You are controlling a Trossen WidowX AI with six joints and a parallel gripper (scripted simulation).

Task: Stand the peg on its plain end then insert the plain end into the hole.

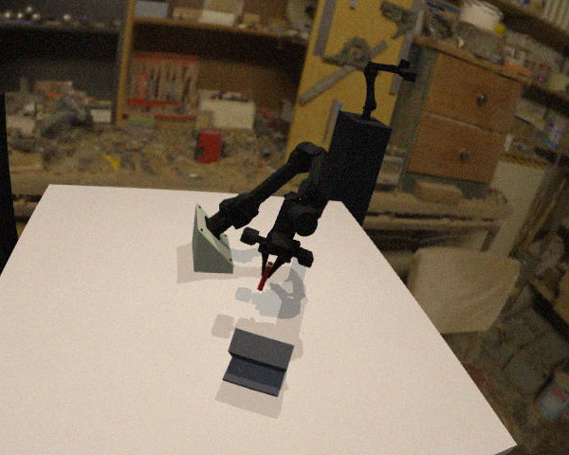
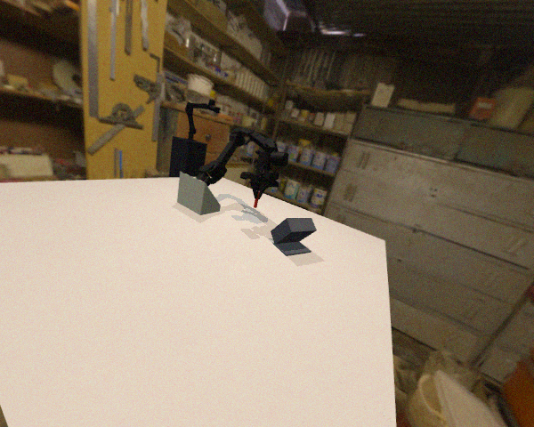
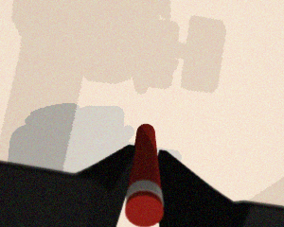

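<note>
The red peg [image 1: 262, 283] [image 2: 255, 202] [image 3: 146, 165] is held by my gripper [image 1: 266, 274] [image 2: 256, 197] [image 3: 146, 155], which is shut on it. Its banded end points up toward the wrist camera, and its plain end points down, leaning somewhat in the top view. The plain end appears to hang above the table [image 1: 128, 342] [image 2: 165, 298]. The grey-green sloped block that holds the arm stands to the left of the gripper in the top and exterior views. The arm covers part of its face, and I cannot make out the hole in the dark grey panel.
The dark grey sloped panel block [image 1: 260, 347] [image 2: 295, 229] stands on the table, nearer the top camera than the gripper. A dark pedestal [image 1: 356, 156] [image 2: 188, 156] stands behind the table. Arm shadows fall across the table beneath the gripper.
</note>
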